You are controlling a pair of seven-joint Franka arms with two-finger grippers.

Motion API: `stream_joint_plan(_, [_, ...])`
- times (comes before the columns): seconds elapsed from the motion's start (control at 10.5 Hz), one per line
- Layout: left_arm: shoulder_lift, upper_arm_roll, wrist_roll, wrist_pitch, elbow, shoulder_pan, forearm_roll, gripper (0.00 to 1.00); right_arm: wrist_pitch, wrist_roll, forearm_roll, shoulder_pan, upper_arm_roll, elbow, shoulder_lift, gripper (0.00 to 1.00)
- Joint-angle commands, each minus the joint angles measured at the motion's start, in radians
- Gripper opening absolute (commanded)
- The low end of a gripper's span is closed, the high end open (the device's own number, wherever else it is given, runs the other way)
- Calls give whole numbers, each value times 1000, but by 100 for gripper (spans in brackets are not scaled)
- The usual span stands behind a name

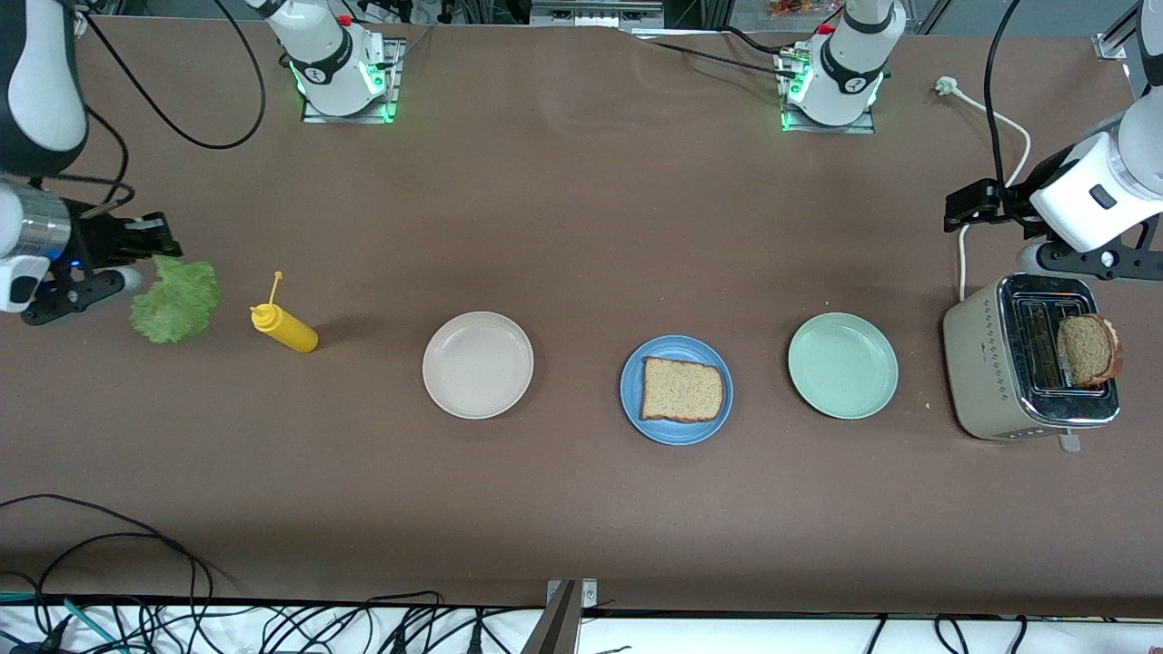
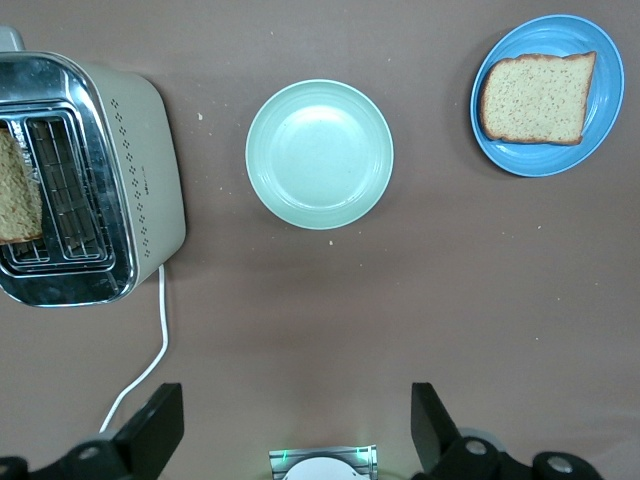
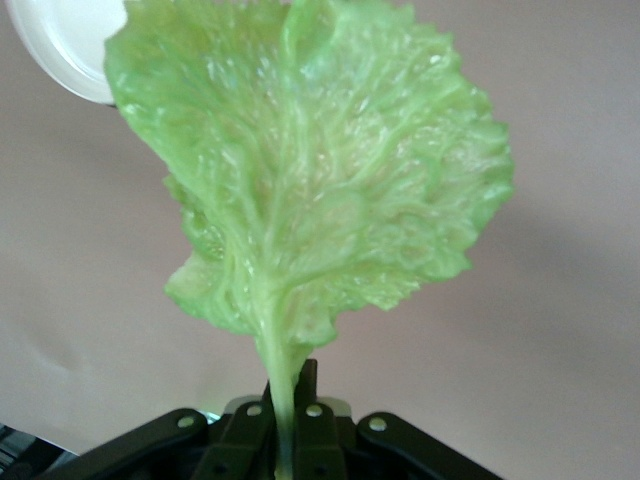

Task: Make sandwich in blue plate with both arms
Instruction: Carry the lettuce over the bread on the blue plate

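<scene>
Blue plate [image 1: 677, 431]: sitting between the cream plate [image 1: 478, 364] and mint plate [image 1: 843, 365], carrying one bread slice [image 1: 682, 390].
Lettuce leaf [image 3: 310, 170]: hanging from the right end effector [image 3: 290, 425], pinched by its stem.
Left end effector [image 2: 290, 425]: hovering near the toaster [image 1: 986, 363], fingers spread, seemingly holding nothing.
Second bread slice [image 1: 1088, 350]: standing in the toaster.

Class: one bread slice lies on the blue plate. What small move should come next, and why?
Probably the right gripper, shut on the lettuce leaf, should carry it toward the blue plate, since the bread slice there is bare. The left gripper waits open above the toaster.
</scene>
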Motion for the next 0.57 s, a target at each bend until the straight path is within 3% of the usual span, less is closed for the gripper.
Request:
stream_joint_plan(0.0, [1,-11,7,-1,16,23,23,100,-6,190,66,-9,172,72,10,0])
stream_joint_plan(0.29, [1,-15,-7,-6,19,20,52,100,205,349,64,12,364,96,31,0])
stream_joint_plan(0.48, [-1,-9,-5,-6,41,25,45,100,369,389,46,105,386,95,87,0])
